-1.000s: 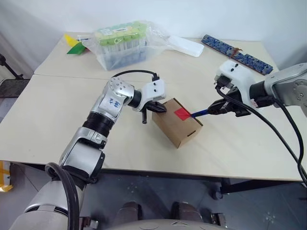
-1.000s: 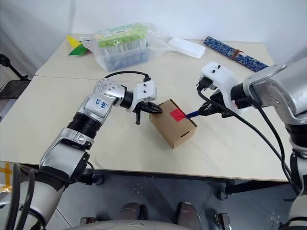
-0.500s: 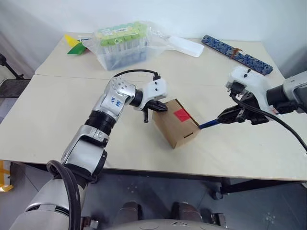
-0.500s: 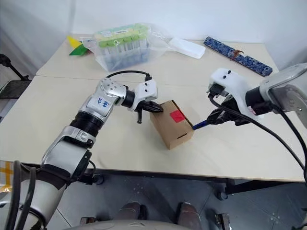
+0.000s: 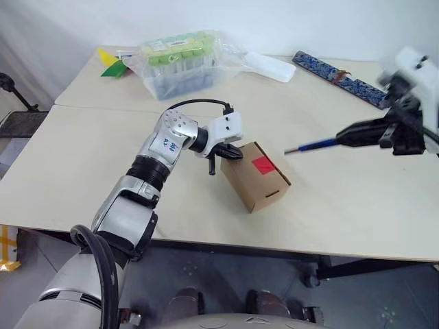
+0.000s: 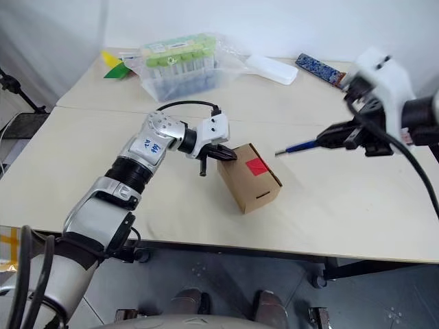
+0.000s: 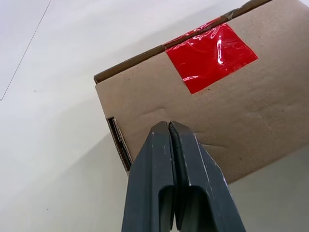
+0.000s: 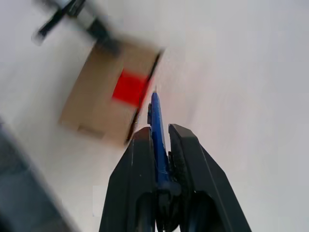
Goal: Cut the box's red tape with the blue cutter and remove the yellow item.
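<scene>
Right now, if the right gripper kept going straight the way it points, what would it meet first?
Probably the box. The right gripper holds the cutter aimed at the box top near the red tape, so the cutter's tip would likely arrive first. Depth is unclear; open table lies between them.

This looks like a lab or test room: two plain pale tables [image 5: 82, 164] pushed together stand against a bare white wall [image 5: 288, 20], over a grey floor [image 5: 226, 274]. Near the far left corner sits a clear tub [image 5: 175, 65] of green-capped tubes, wrapped in plastic, which suits laboratory work.
</scene>
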Controlling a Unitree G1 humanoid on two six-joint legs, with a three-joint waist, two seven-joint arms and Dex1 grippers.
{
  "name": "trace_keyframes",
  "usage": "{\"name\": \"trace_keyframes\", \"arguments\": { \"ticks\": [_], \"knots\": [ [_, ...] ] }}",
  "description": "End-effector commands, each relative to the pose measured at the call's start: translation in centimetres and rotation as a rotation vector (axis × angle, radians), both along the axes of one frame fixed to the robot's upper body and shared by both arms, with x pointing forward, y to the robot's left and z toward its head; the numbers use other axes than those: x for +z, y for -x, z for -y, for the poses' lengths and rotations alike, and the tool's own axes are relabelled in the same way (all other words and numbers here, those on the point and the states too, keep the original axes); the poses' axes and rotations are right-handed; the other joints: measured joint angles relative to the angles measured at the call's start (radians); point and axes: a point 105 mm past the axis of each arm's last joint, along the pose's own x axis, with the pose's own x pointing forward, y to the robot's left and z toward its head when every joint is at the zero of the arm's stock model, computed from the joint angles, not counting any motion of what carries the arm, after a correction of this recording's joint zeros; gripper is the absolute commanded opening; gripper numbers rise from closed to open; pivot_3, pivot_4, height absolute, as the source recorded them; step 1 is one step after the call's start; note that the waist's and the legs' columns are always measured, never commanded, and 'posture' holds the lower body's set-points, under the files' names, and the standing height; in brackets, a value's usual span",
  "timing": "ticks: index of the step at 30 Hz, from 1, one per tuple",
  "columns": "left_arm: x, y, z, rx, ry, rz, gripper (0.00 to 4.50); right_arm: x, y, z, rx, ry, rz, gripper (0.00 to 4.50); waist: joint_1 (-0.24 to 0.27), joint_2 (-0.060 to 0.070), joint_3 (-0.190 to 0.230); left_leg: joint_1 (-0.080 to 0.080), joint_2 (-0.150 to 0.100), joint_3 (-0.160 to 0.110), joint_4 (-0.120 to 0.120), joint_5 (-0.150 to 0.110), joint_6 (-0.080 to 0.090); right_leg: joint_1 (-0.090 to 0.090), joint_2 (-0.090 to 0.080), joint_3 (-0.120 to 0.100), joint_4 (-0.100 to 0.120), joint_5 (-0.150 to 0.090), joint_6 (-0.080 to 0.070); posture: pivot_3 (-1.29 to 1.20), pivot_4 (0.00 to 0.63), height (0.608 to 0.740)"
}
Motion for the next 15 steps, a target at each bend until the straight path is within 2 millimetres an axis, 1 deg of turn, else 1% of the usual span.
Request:
{"name": "trace_keyframes", "arguments": {
  "ticks": [1,3,6,7,9,12,14,15],
  "knots": [
    [-3.8,0.2,-0.9,0.029,-0.131,-0.082,0.06,0.8,0.4,1.9,-0.097,-0.039,0.102,0.15,0.001,0.000,0.000,0.000,0.000,0.000,0.000,0.000,0.000,0.000,0.000,0.000,0.000,0.000,0.000,0.00,0.150,0.740],
    [-3.8,0.2,-0.9,0.028,-0.132,-0.082,0.06,0.2,0.4,2.5,-0.124,-0.068,0.144,0.15,0.000,0.000,0.000,0.000,-0.001,0.001,0.000,0.000,0.000,-0.001,0.000,0.000,0.000,0.000,0.000,0.00,0.150,0.740],
    [-3.7,0.2,-0.8,0.023,-0.134,-0.079,0.06,-1.5,0.2,3.3,-0.173,-0.105,0.207,0.15,-0.003,0.000,0.000,0.000,0.000,0.000,0.000,0.001,0.000,0.000,0.000,-0.001,0.000,0.000,0.000,0.00,0.150,0.740],
    [-3.6,0.2,-0.7,0.021,-0.135,-0.078,0.06,-2.8,0.0,3.8,-0.211,-0.124,0.200,0.15,-0.003,0.000,0.000,0.001,0.000,0.001,0.000,0.001,0.000,0.000,0.000,0.000,0.000,0.000,0.000,0.00,0.150,0.740],
    [-3.6,0.2,-0.6,0.018,-0.136,-0.077,0.06,-4.5,-0.1,4.6,-0.262,-0.151,0.191,0.15,-0.001,-0.002,-0.001,0.001,0.000,0.000,-0.001,0.001,0.001,0.001,0.000,-0.001,0.000,0.000,0.000,0.00,0.150,0.740],
    [-3.5,0.2,-0.5,0.015,-0.135,-0.076,0.06,-6.0,-0.3,5.7,-0.321,-0.210,0.234,0.15,-0.002,-0.001,-0.001,0.001,-0.001,0.002,-0.001,0.001,0.002,0.000,0.000,0.001,-0.001,0.000,0.000,0.00,0.150,0.740],
    [-3.5,0.2,-0.5,0.012,-0.135,-0.077,0.06,-7.6,-0.3,6.2,-0.349,-0.242,0.232,0.15,-0.003,0.000,-0.002,0.001,-0.001,0.003,-0.001,0.001,0.002,0.000,0.000,0.001,0.000,0.000,0.000,0.00,0.150,0.740],
    [-3.5,0.3,-0.5,0.008,-0.138,-0.077,0.06,-8.6,-0.4,6.8,-0.384,-0.269,0.236,0.15,-0.003,0.000,-0.002,0.001,-0.001,0.003,-0.001,0.002,0.002,0.000,0.000,0.002,0.000,0.000,0.000,0.00,0.150,0.740]
  ]
}}
